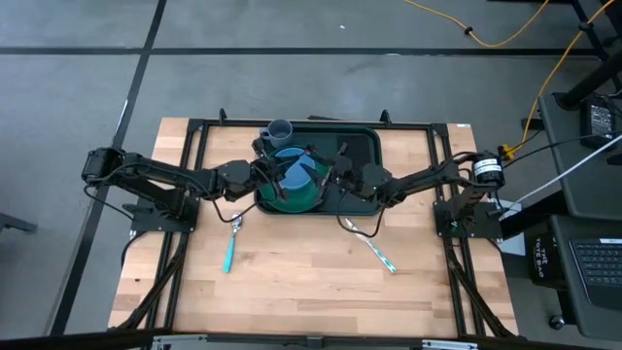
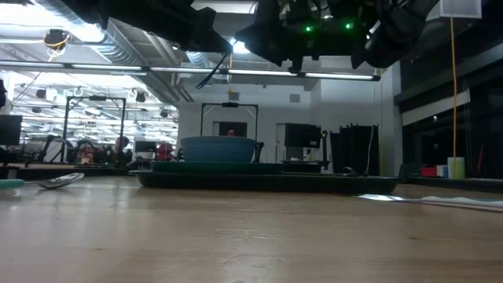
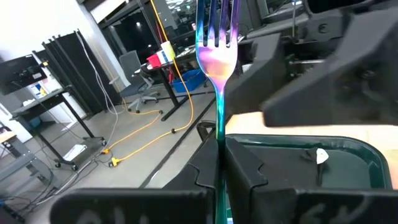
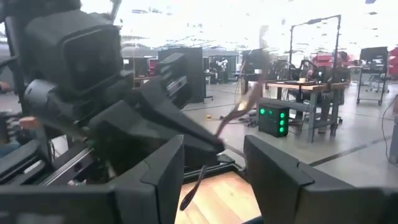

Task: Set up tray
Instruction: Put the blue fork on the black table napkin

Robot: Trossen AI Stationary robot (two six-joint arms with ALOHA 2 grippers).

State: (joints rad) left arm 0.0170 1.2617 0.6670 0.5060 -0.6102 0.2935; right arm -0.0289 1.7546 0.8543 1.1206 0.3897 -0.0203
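— Wood tabletop (image 1: 311,292) near me holds two utensils; what's past it?
— At twelve o'clock, the tray (image 1: 364,146). My left gripper (image 3: 221,163) pinches a fork (image 3: 217,53) above it; my right gripper (image 4: 214,171) gapes alongside, touching nothing.

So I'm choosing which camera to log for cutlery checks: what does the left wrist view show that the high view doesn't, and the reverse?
Only the left wrist view shows the iridescent fork clamped upright between the shut left gripper.

Only the high view shows the whole layout: the blue bowl on the green plate, the grey cup, and two utensils lying on the wooden table, with the right gripper open by the bowl.

Both show the tray and the right arm.
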